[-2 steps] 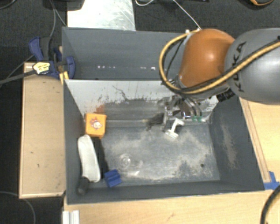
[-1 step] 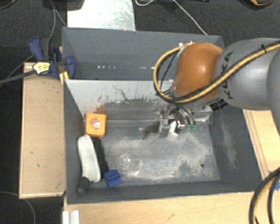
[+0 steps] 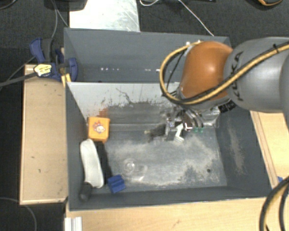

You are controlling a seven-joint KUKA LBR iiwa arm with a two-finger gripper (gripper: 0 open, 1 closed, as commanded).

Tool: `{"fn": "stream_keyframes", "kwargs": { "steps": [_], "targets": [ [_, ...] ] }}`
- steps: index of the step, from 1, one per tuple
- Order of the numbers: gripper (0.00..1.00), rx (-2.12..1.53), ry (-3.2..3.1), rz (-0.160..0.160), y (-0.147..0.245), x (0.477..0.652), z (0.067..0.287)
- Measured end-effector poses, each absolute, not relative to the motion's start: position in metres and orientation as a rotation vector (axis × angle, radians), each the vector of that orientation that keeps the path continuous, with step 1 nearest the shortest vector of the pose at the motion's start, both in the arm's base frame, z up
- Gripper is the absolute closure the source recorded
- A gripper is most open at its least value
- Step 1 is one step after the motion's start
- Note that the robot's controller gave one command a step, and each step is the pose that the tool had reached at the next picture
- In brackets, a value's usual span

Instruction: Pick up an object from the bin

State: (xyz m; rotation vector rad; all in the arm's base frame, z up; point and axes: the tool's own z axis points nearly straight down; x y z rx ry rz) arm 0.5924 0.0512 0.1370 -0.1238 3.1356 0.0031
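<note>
The pincer [image 3: 175, 130] hangs low over the middle of the bin [image 3: 149, 57], towards the back of its floor, under the arm's [image 3: 269, 81] orange cover [image 3: 204, 69]. Black and yellow cables [image 3: 169, 66] loop round that cover. Whether the pincer is open or closed cannot be told, as its tip is a tangle of dark and shiny parts. Nothing can be made out in its hold. The floor under it is scuffed bare metal.

Nearest to it is a small green bit [image 3: 198, 129], just to its right and close under the wrist. Whether that bit lies loose in the bin or belongs to the arm is unclear.

The other things lie well apart from the pincer, along the left wall:
- An orange block [image 3: 98, 128] sits at the top of the row. Its round pale label [image 3: 100, 127] carries a reddish mark too small to read.
- A white oblong thing [image 3: 91, 162] lies lengthwise below the block.
- A black handle [image 3: 85, 191] lies under and beside it, its end poking out in the near left corner.
- A small blue piece [image 3: 116, 183] rests by the near wall, just right of the white thing's lower end.
- A faint clear thing [image 3: 130, 166] lies on the floor between the blue piece and the pincer.

Dark lettering [image 3: 235, 76] runs along the grey arm beside the cover. A cable crosses it and it cannot be read in full.
</note>
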Motion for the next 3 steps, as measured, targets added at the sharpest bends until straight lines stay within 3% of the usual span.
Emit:
{"fn": "stream_keyframes", "kwargs": {
  "steps": [2,3],
  "targets": [
    [1.0,-0.121,3.13,0.003,0.051,0.594,0.175],
    [1.0,-0.117,3.125,0.004,0.051,0.594,0.226]
  ]
}}
